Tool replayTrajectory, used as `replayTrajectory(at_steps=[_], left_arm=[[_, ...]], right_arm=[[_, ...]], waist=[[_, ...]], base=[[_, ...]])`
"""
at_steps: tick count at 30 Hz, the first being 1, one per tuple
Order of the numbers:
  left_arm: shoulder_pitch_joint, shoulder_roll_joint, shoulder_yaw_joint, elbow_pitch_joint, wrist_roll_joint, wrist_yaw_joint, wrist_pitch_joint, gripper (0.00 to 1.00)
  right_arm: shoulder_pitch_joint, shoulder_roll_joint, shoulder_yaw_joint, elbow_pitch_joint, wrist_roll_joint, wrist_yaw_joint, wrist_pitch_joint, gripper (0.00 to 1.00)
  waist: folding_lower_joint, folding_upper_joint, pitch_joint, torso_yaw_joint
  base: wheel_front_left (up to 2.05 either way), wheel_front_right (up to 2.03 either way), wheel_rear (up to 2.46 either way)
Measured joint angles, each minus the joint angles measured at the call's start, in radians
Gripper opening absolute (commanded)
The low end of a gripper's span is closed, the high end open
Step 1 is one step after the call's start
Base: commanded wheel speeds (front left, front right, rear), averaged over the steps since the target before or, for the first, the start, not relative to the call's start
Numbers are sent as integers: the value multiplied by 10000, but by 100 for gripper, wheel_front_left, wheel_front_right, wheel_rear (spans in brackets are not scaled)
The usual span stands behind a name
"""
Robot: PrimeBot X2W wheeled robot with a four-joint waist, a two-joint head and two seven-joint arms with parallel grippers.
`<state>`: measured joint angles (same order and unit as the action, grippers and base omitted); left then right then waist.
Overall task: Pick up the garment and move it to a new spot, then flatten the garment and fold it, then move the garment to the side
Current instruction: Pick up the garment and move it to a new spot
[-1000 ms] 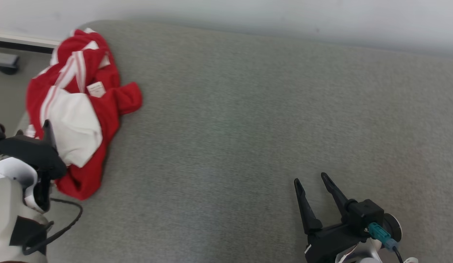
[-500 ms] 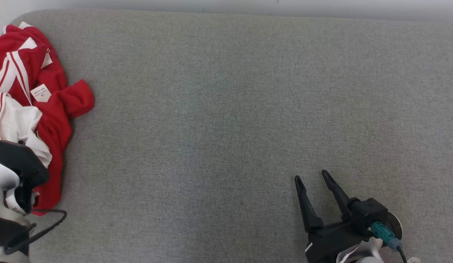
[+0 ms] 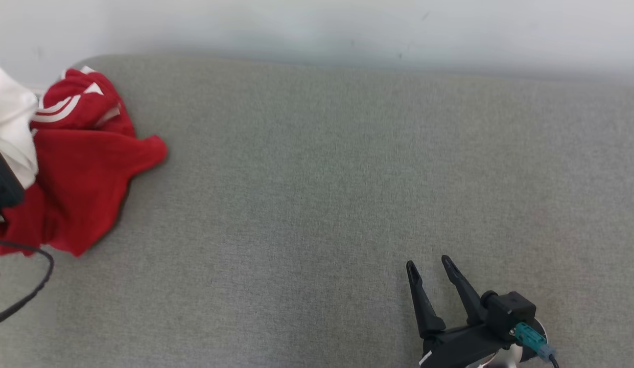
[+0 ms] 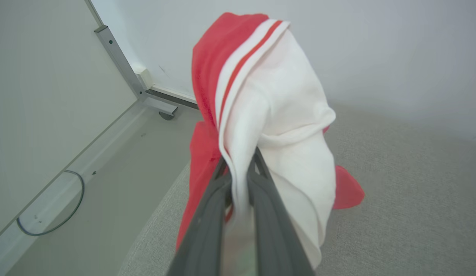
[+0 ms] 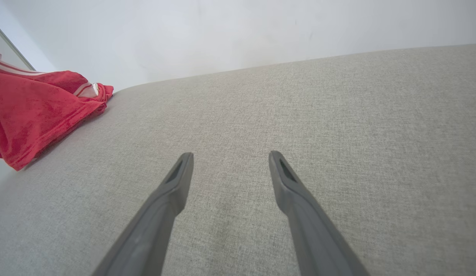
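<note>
One red-and-white garment [image 3: 81, 179], clamped in the left gripper [image 4: 239, 161], hangs over the left end of the grey fabric surface [image 3: 322, 179], its lower folds touching it. The right gripper [image 3: 428, 266] sits near the surface's front edge, fingers apart, empty. A pale wall [image 3: 317, 25] backs the surface; floor [image 4: 119, 161] lies beyond its left end.

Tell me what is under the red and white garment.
The grey padded surface lies under the red part of the garment; the left gripper pinches its white part. The patch that the cloth covers is hidden.
</note>
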<state>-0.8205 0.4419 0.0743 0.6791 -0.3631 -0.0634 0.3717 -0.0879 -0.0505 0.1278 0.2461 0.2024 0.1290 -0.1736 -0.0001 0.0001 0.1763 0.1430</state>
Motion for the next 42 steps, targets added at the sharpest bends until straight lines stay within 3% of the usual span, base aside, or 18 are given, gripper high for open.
replayTrajectory(at_steps=[5,12,23,33,42], left_arm=[[-269,165,-305,-1530,8,-161,771,0],[-779,-67,-1011,-3116,2,-339,1427,0],[-1151,-1565,-2190,-4362,-662,-512,1384,0],[387,-2667,-2742,-4362,-1168,-510,533,0],[2005,-3204,-3871,-2075,-746,-510,-217,0]], right_arm=[[1,-2,58,453,362,0,-313,100],[41,-2,19,953,548,0,-564,100],[29,2,-58,1329,493,0,-734,100],[0,-2,-230,1097,297,0,-629,100],[-156,-6,-86,815,313,0,-541,100]], waist=[[-1,0,-619,24],[-2,-1,-1194,-242],[-1,-1,-1604,-1723],[1,-1,-1627,-3416],[0,-1,-1287,-4503]], base=[[0,0,0],[0,0,0],[0,0,0],[0,0,0],[0,0,0]])
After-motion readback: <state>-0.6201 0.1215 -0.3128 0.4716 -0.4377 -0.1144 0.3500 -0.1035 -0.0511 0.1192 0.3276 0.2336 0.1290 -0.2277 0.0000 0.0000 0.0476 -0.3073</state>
